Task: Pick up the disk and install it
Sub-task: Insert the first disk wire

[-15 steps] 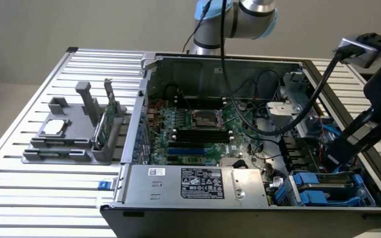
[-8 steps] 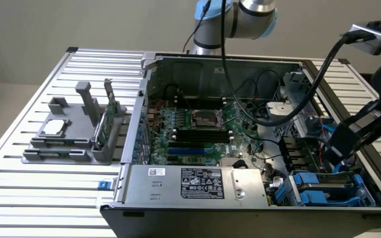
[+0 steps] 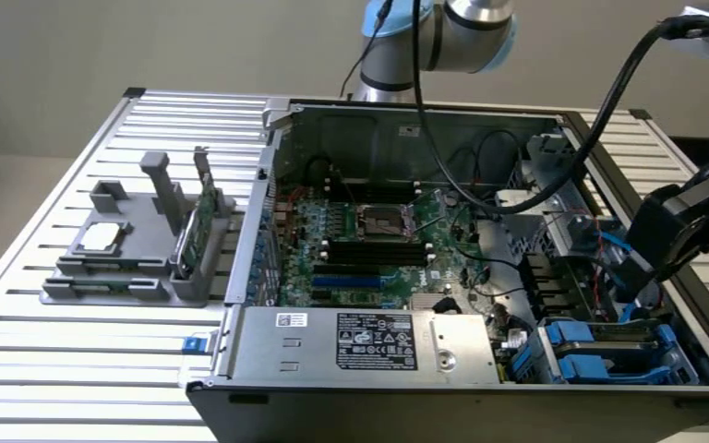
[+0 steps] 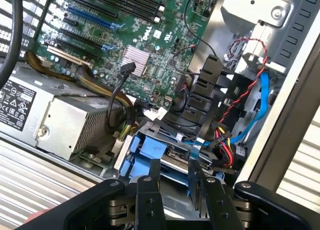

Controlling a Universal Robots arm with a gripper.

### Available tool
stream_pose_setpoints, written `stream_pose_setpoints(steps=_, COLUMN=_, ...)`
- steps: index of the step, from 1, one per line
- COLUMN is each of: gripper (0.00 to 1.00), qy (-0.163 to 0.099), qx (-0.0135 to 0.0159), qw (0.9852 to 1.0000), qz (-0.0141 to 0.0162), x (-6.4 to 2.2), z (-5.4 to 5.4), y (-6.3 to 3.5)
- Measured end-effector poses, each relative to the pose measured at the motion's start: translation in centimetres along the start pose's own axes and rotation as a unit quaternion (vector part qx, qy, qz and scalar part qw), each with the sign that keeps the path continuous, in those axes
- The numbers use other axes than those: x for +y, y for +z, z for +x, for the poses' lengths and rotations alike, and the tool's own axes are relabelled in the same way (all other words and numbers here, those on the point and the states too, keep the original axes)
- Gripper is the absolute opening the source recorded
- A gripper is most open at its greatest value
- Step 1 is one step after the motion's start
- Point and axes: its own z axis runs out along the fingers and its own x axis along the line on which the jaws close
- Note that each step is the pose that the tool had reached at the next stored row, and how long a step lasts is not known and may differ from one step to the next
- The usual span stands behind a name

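Disk [image 3: 604, 343] [image 4: 170, 151]: sitting low in the blue drive bay [image 3: 572, 334], at the exterior view's right of the power supply [image 3: 367, 341].
Gripper [image 3: 644, 300] [image 4: 174, 163]: hovering right over the disk, honestly can't tell if it's clamping it or loose.

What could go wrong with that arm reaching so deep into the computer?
The gripper hangs close to loose red and blue wires; it might snag them. The disk lies in a crowded corner of the case; tilted, it could jam. The arm's black cable drapes over the case and might catch.
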Motion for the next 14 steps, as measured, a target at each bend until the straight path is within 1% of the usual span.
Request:
stream_pose_setpoints(steps=4, gripper=0.36, qy=0.01, qx=-0.0014, qw=1.0, qz=0.0001, x=-0.04, z=-0.1, y=-0.29)
stream_pose_setpoints(steps=6, gripper=0.36, qy=0.012, qx=-0.0015, qw=0.9999, qz=0.0004, x=-0.15, z=-0.5, y=-0.35)
stream_pose_setpoints(steps=14, gripper=0.36, qy=0.013, qx=-0.0014, qw=0.9999, qz=0.0007, x=-1.44, z=-3.7, y=-0.59)
